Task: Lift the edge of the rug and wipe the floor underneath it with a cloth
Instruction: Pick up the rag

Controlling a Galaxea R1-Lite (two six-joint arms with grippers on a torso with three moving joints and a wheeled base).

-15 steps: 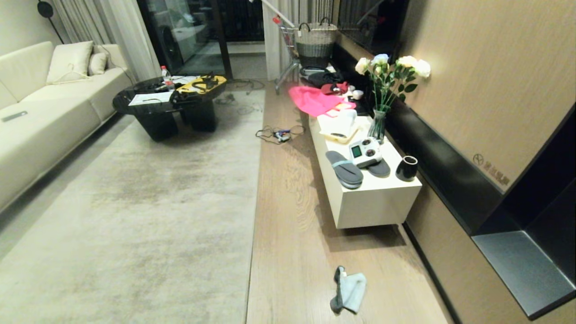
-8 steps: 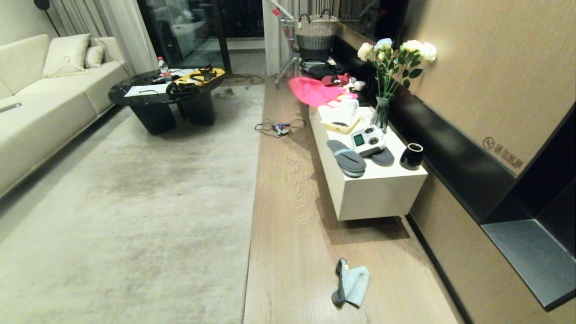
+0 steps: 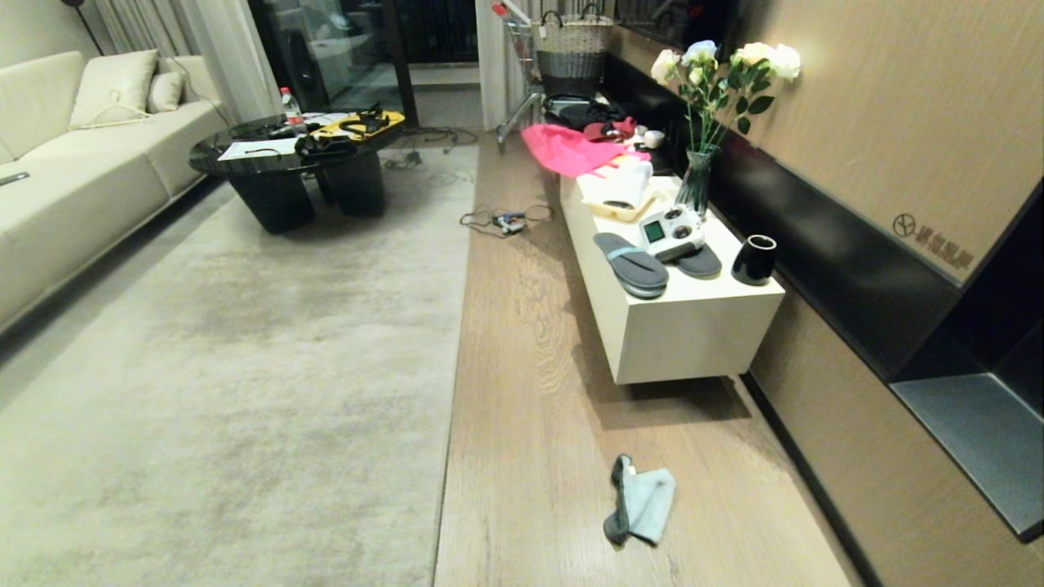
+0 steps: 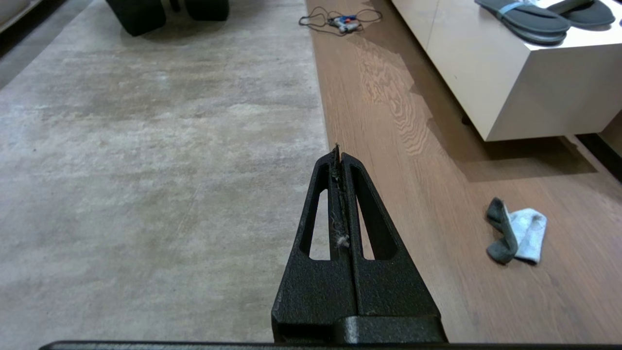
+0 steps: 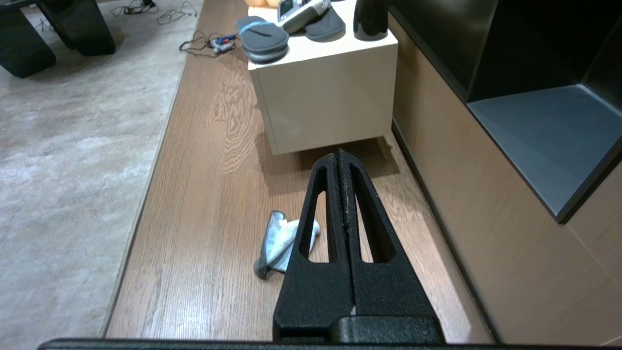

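While the head view takes in the whole room, I see the rug (image 3: 245, 350) filling the left and middle, its straight rug edge (image 3: 453, 350) lying flat against a strip of wood floor (image 3: 530, 391) that runs near to far. The cloth (image 3: 640, 501) lies crumpled on that floor at the near right, well apart from the rug edge, dark grey side folded against the pale side. Beyond it a low white table (image 3: 693, 326) carries slippers (image 3: 632, 265), a dark cup (image 3: 754, 259), and a vase of flowers (image 3: 710, 122). At the far left stand a sofa (image 3: 73, 155) and a black round table (image 3: 285, 163); cables (image 3: 502, 220) lie on the floor beyond. The left gripper (image 4: 339, 153) hangs above the rug edge, jaws pressed together, holding nothing. The right gripper (image 5: 339, 155) hangs over the floor, the cloth partly behind it, jaws likewise together and empty.
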